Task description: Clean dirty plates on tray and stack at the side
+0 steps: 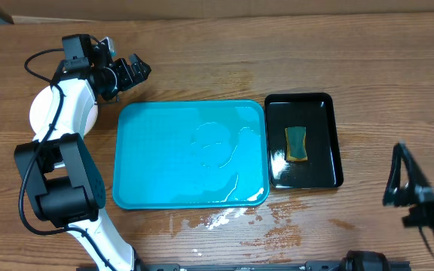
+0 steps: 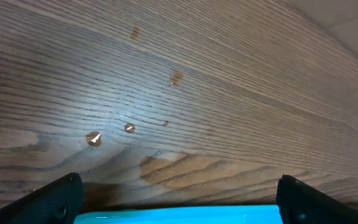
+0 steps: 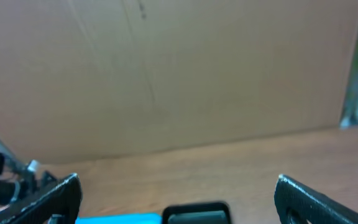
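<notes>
A white plate shows at the left, partly under my left arm. The turquoise tray [image 1: 149, 181] lies in the middle of the table, holding nothing but a film of water. My left gripper [image 1: 132, 73] hovers open just beyond the tray's far left corner, nothing between its fingers. In the left wrist view the gripper [image 2: 182, 199] spans bare wood, with the tray's rim [image 2: 179, 217] at the bottom edge. My right gripper [image 1: 398, 177] stands open and empty at the near right, away from both trays. In the right wrist view, that gripper [image 3: 182, 199] faces the back wall.
A glossy black tray [image 1: 330, 128] sits right of the turquoise one, with a green-and-yellow sponge [image 1: 297, 144] in it; its corner [image 3: 194, 214] shows in the right wrist view. Water is spilled on the wood [image 1: 224, 218] in front of the turquoise tray. A cardboard wall [image 3: 166, 74] stands behind.
</notes>
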Tool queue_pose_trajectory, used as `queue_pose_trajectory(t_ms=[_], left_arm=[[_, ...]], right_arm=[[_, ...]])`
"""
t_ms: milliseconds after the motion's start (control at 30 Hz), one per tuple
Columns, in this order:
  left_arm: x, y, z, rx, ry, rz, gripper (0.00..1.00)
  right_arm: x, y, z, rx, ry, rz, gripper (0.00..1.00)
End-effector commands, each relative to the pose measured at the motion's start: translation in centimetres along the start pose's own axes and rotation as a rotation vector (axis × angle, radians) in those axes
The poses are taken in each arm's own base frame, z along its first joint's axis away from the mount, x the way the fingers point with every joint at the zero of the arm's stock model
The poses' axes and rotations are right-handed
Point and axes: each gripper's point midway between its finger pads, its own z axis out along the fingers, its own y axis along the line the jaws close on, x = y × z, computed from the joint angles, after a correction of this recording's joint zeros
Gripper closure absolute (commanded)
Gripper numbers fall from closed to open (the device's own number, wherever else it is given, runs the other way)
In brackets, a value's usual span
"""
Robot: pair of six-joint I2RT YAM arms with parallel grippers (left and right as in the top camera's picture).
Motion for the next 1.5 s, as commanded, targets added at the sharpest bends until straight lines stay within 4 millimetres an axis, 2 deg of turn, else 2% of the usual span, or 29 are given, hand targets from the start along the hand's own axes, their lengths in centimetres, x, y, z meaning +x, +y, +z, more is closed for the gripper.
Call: queue_pose_trajectory(t_ms=[0,100,333,467,567,767,967,1133,1467], left_arm=[[-0.8,-0.4,0.0,0.003,-0.016,-0.002,0.0],[-0.8,-0.4,0.0,0.003,-0.016,-0.002,0.0],[-0.8,-0.4,0.0,0.003,-0.016,-0.002,0.0],[-0.8,-0.4,0.0,0.003,-0.016,-0.002,0.0],[-0.8,-0.4,0.0,0.003,-0.016,-0.002,0.0],[-0.8,-0.4,0.0,0.003,-0.016,-0.002,0.0],[-0.8,-0.4,0.0,0.003,-0.016,-0.002,0.0],[-0.8,-0.4,0.0,0.003,-0.016,-0.002,0.0],[-0.8,-0.4,0.0,0.003,-0.016,-0.002,0.0]], right_arm=[[2.9,-1.5,1.0,0.047,0.005,-0.048,0.0],[4.1,-1.7,1.7,0.021,-0.089,-0.055,0.0],[6.5,-0.3,2.7,-0.148,-0.374,-0.126,0.0],[8.8,-0.6,3.2,-0.177,-0.458,-0.149,0.0],[11.8,-1.6,5.3,-0.17,-0.424,-0.138,0.0],[17.5,-3.3,8.0,-0.141,-0.309,-0.109,0.0],[21.9,-4.6,9.5,-0.118,-0.209,-0.087,0.0],[25.7,-5.5,10.1,-0.088,-0.048,-0.052,0.0],[25.6,-5.4,10.1,-0.088,-0.051,-0.053,0.0]])
